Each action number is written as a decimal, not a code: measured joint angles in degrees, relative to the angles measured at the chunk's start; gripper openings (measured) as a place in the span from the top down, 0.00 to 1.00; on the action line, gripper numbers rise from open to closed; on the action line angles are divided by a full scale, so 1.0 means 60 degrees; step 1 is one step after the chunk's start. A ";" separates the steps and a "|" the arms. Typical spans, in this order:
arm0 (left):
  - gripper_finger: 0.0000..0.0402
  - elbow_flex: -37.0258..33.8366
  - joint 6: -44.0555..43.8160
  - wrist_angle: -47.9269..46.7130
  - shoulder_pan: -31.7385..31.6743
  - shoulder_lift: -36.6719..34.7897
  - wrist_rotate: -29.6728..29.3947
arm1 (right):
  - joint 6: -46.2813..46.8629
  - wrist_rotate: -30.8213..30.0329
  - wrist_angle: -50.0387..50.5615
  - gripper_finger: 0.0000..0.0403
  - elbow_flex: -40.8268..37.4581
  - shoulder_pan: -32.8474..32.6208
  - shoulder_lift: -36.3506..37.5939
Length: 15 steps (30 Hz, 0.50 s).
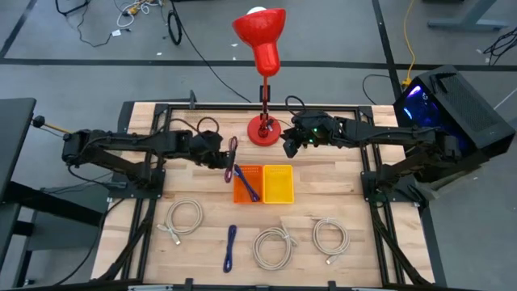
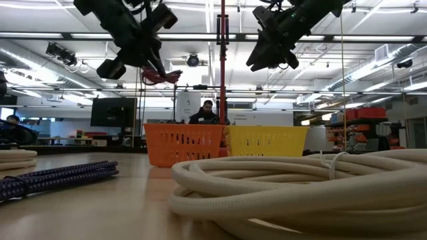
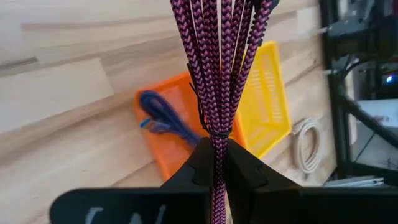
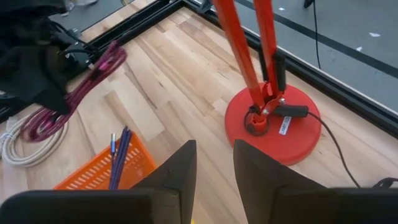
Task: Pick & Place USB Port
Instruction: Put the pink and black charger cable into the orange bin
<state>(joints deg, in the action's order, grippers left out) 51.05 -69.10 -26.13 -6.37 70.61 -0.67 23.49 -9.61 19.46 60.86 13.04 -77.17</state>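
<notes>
Above table: braided purple-pink cable (image 3: 214, 68)

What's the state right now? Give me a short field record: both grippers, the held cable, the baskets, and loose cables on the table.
left gripper: shut on the purple braided cable, raised beside the orange basket
right gripper: open, empty, near the red lamp base
orange basket: holds one blue cable
yellow basket: looks empty
loose on table: three white coiled cables, one blue cable bundle
</notes>
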 joint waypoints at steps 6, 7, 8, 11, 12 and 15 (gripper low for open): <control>0.96 0.0000 -0.0646 0.1461 0.0642 0.0154 -0.0463 | -0.0033 0.0025 -0.0010 0.73 0.0000 0.0091 0.0000; 0.96 -0.0004 -0.0794 0.1471 0.0787 0.0238 -0.0604 | -0.0033 0.0023 -0.0006 0.73 -0.0004 0.0091 0.0000; 0.96 0.0003 -0.0985 0.1595 0.0953 0.0347 -0.0748 | -0.0035 0.0024 -0.0002 0.73 -0.0004 0.0091 0.0000; 0.96 -0.0011 -0.1450 0.1596 0.1432 0.0698 -0.1344 | -0.0036 0.0078 -0.0006 0.73 -0.0011 0.0091 0.0000; 0.96 -0.0010 -0.1596 0.1797 0.1571 0.0847 -0.1570 | -0.0036 0.0121 0.0002 0.73 -0.0011 0.0091 0.0000; 0.96 -0.0011 -0.1880 0.2265 0.1801 0.1282 -0.1879 | -0.0047 0.0175 -0.0001 0.73 -0.0011 0.0091 0.0000</control>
<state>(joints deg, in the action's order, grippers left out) 50.98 -80.38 -12.54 4.44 78.30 -11.95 23.20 -8.56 19.45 60.80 13.58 -77.17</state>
